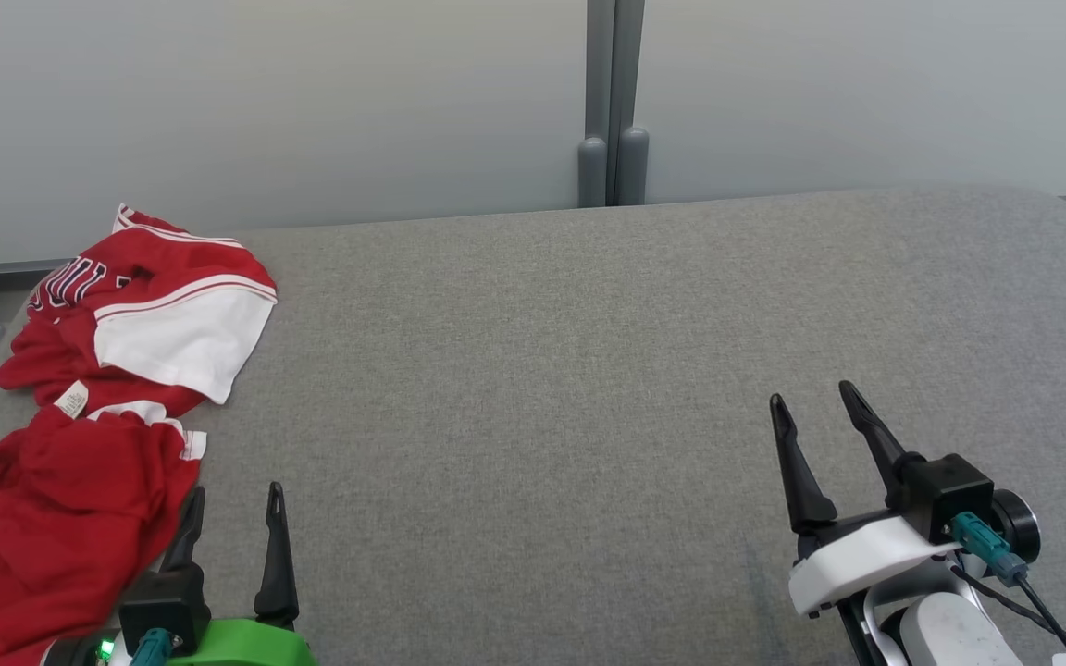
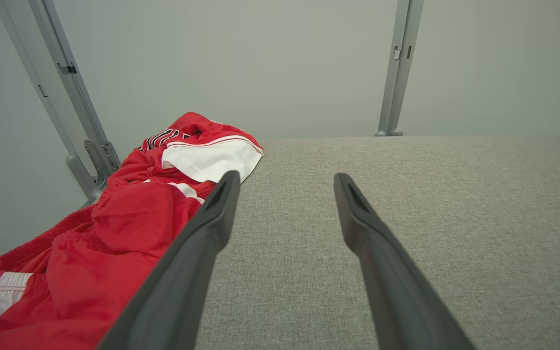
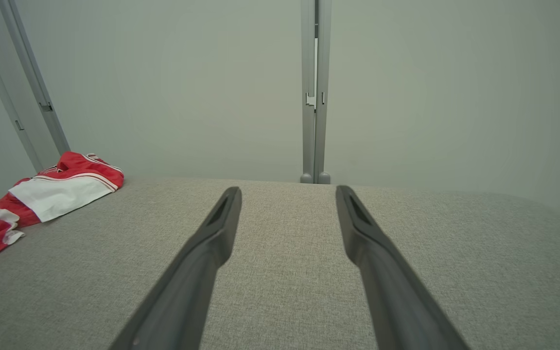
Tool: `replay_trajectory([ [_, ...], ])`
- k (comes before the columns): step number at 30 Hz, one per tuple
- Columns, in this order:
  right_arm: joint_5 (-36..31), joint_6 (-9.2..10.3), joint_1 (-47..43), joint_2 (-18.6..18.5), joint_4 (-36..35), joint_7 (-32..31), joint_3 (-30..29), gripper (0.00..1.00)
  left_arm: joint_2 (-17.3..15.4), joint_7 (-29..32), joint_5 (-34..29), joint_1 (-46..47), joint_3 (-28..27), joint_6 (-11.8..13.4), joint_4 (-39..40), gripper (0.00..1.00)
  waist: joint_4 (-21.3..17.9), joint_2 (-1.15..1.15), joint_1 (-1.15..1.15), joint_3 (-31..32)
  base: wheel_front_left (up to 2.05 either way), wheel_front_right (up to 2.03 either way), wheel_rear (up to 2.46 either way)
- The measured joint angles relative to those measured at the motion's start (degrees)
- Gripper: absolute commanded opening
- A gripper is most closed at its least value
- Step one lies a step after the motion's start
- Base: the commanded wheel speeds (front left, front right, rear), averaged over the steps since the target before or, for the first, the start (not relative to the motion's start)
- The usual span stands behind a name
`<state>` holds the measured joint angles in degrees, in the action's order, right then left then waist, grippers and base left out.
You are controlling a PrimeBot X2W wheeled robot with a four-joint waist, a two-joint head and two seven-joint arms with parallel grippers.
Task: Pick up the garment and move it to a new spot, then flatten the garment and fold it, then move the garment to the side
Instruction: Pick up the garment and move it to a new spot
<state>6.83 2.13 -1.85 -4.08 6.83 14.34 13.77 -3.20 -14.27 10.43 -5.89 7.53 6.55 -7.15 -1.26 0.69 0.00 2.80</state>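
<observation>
Garment (image 1: 80,444), red with white panels (dark lettering on one fold), lying crumpled | location: left edge of the grey table (image 1: 533,370) | left gripper (image 1: 237,488): just beside the garment's right side, jaws wide, empty | right gripper (image 1: 811,393): well apart from it, above bare table, jaws wide, empty
</observation>
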Motion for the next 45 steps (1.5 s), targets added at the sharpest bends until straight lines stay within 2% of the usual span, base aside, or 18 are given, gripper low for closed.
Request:
replay_trajectory([
  [9, 0.00, 0.01, -0.01, 0.03, 0.01, 0.00, -0.92, 1.00, 0.07, 0.00, -0.22, 0.14, 0.09, -0.04, -0.15, 1.00, 0.70, 0.00, 0.00, -0.02, 0.00, 0.00, 0.00],
  [15, 0.03, 0.00, -0.92, 0.07, -0.01, 0.00, -1.60, 1.00, 0.11, 0.00, -0.62, 1.24, 0.27, -0.07, -0.22, 1.00, 3.07, 0.00, 0.00, -0.07, 0.00, 0.00, 0.00],
  [18, 0.18, -0.20, -1.00, 0.08, -0.02, 0.00, -1.34, 1.00, 0.14, 0.00, -0.64, 1.41, -0.10, -0.07, -0.21, 1.00, 4.88, 0.00, 0.00, -0.08, 0.00, 0.00, 0.00],
  [30, 0.21, -3.61, 0.58, 0.49, 1.32, 0.01, 2.64, 1.00, 0.19, 0.00, -1.65, 0.40, -3.89, 0.01, 1.04, 1.00, 13.79, 0.00, 0.00, 0.24, 0.00, 0.00, 0.00],
  [45, 0.36, -3.26, 1.62, 0.73, 1.62, 0.01, 1.56, 1.00, 0.30, 0.00, -1.62, -0.10, -2.41, 0.02, 2.09, 1.00, 25.59, 0.00, 0.00, 0.06, 0.00, 0.00, 0.00],
])
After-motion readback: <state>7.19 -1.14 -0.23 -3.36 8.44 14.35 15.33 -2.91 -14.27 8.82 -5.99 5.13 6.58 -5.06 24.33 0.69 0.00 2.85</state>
